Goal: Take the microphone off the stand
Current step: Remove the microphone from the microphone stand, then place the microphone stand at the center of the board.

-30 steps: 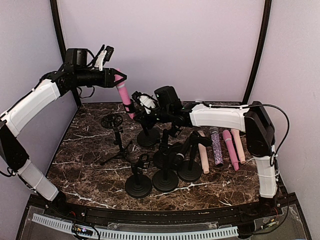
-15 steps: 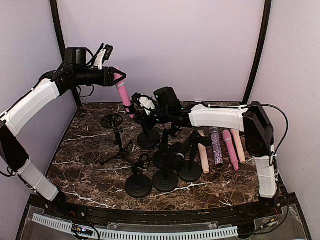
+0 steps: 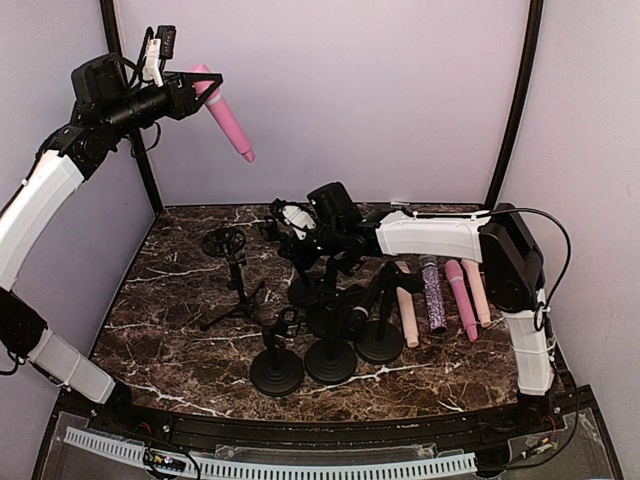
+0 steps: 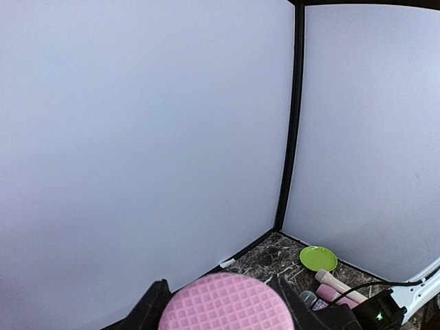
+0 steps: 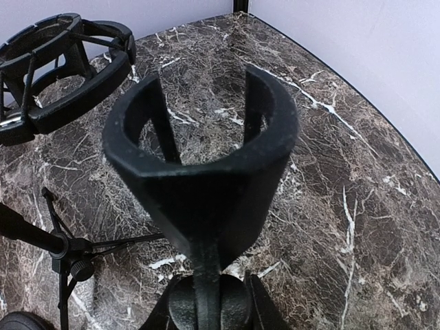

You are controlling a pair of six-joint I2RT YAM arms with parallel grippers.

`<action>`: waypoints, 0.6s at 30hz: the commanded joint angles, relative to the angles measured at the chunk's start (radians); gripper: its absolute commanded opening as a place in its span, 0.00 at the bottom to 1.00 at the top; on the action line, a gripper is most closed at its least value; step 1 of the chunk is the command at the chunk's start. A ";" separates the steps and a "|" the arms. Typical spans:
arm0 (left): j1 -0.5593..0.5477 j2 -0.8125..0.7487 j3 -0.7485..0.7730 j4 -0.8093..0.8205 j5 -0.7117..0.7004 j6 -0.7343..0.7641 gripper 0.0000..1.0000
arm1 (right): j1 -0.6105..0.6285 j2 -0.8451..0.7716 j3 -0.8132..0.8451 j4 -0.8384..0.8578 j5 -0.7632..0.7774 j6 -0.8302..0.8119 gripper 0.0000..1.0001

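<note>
Microphone [image 3: 228,118] lifted off stand [image 5: 206,179]; left tool [image 3: 198,83] fingertips obscured

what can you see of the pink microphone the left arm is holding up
The pink microphone is a slim, matte, plastic-looking stick, tapering from a rounded head with a waffle-grid texture to a narrow tail. The left gripper clamps it at the head, a finger on each side. It hangs tilted in the air, tail end lowest, high above the table; nothing else touches it.

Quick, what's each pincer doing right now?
Left pincer: closed on the pink microphone, held high.
Right pincer: shut on the stem of the empty stand.
</note>
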 commanded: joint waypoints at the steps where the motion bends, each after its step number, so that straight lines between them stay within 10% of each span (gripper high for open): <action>1: -0.001 -0.020 -0.013 0.031 -0.026 0.024 0.00 | -0.005 0.036 -0.054 -0.094 0.014 0.024 0.00; 18: -0.001 -0.238 -0.398 0.121 -0.341 0.161 0.00 | -0.008 -0.028 0.000 0.236 -0.031 0.163 0.00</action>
